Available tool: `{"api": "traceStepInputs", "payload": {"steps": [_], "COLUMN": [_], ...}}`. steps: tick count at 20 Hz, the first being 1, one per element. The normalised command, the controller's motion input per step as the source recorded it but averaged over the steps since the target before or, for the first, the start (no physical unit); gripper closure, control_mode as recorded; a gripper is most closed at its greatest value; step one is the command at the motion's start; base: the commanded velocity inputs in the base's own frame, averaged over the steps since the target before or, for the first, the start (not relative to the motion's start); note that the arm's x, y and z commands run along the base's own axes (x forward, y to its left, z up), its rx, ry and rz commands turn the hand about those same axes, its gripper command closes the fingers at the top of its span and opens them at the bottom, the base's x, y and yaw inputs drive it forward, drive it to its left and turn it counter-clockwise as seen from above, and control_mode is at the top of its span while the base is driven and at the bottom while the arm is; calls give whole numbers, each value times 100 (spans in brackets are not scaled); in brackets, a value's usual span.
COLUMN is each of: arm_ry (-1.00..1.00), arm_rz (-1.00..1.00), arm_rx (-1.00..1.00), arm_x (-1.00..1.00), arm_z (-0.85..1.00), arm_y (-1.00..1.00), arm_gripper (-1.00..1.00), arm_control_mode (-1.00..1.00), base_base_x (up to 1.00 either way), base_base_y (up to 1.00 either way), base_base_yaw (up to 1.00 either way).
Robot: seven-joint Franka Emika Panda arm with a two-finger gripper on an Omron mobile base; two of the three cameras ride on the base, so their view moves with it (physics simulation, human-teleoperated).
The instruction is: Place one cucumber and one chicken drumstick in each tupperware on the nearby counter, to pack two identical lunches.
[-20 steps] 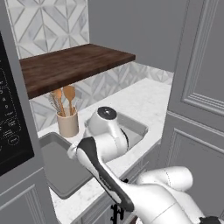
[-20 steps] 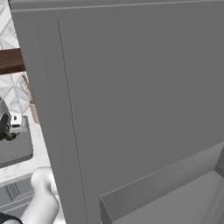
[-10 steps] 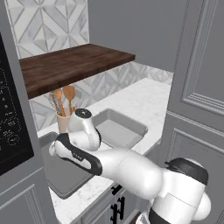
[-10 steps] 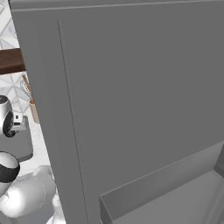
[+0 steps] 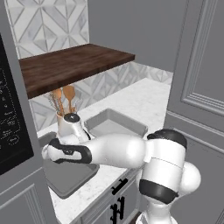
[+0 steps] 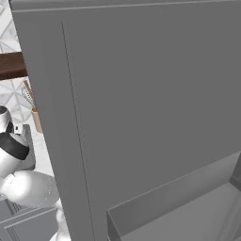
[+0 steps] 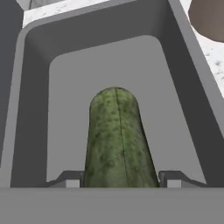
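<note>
A green cucumber [image 7: 117,135] sticks out lengthwise between my gripper's [image 7: 120,180] two fingertips, which press on its sides; the gripper is shut on it. Right beneath it lies the grey floor of one tupperware [image 7: 65,83], with nothing else inside. In the left base view my arm stretches left over this near-left tupperware [image 5: 65,177]. The other tupperware [image 5: 114,124] sits behind the arm on the white marble counter [image 5: 146,98] and looks bare. No chicken drumstick is in view.
A brown holder with wooden spoons [image 5: 62,105] stands just behind the left tupperware, and its brown side [image 7: 210,17] is near the hand. A dark wooden shelf [image 5: 74,65] hangs above. A black appliance panel [image 5: 13,131] is at the left, and a tall grey cabinet [image 6: 141,94] at the right.
My arm has swung left, from above the far tupperware to over the near-left one. The jaws have kept the same width.
</note>
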Motion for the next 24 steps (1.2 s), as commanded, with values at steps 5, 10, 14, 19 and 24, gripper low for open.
{"api": "traceStepInputs", "payload": {"steps": [5, 10, 14, 19, 24], "arm_ry": [0, 0, 0, -6, -3], "arm_rz": [0, 0, 0, -6, -31], "arm_rx": [-2, 0, 0, 1, 0], "arm_x": [11, 0, -1, -14, 0], "arm_z": [-38, -2, 22, 28, 41], "arm_y": [22, 0, -3, -34, -99], "arm_gripper": [-100, -100, -100, -100, -100], "arm_control_mode": [-100, -100, -100, -100, -100], "base_base_x": [0, 0, 0, 0, 0], "base_base_y": [0, 0, 0, 0, 0], "base_base_yaw": [0, 0, 0, 0, 0]}}
